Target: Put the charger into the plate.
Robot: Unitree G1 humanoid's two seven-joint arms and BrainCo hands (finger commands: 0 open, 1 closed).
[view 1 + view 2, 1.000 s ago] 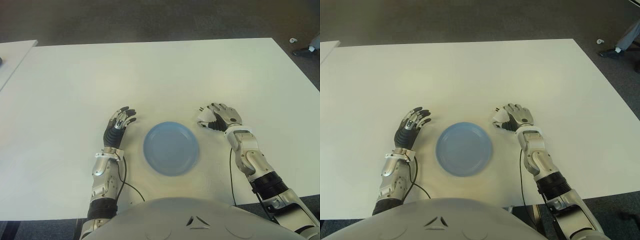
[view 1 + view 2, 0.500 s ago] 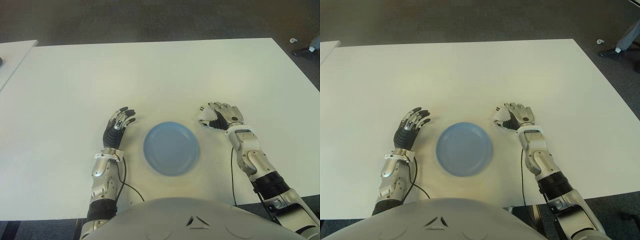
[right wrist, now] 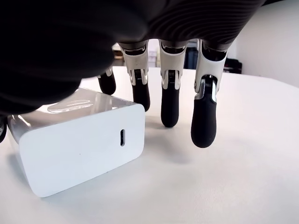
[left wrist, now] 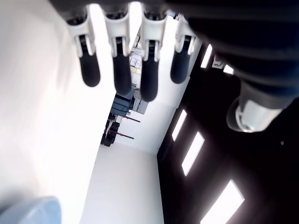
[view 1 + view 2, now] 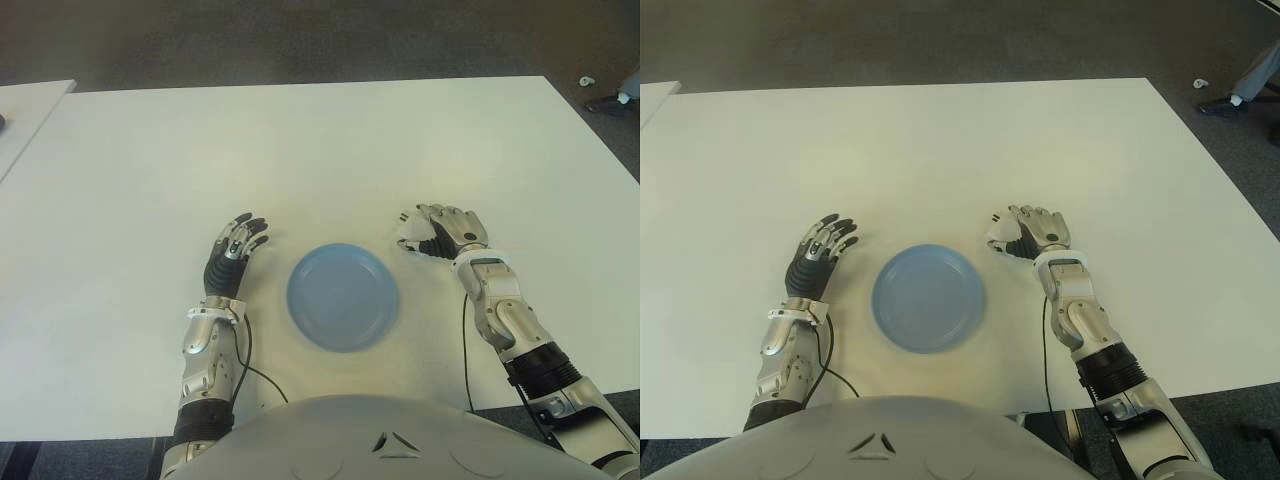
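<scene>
While the right hand (image 5: 445, 232) hangs over the charger (image 3: 79, 140), its fingers (image 3: 203, 116) are only half curled. In the right wrist view three fingertips point down just past the white block, and a fourth is close to its far top edge. I cannot tell if any of them touch it. The thumb is beside the charger, but no grip shows yet.

The charger sits flat on the white worktop (image 5: 320, 150). It lies under the palm, toward the thumb side. Its long side runs across the hand, and the end with the small slot faces the camera. So the fingers must curl back toward the palm to trap it.

The plate (image 5: 343, 296) is blue and has nothing in it. It sits near the right hand, on its inner side, between the two hands. The right hand is much nearer the charger than the left.

The left hand (image 5: 232, 255) shows on the other side of the plate, with its fingers spread and holding nothing.

From the eye views the charger is just a small white bit (image 5: 409, 233) peeking out by the right fingers. Only the right wrist view shows its shape and the gaps around it.
</scene>
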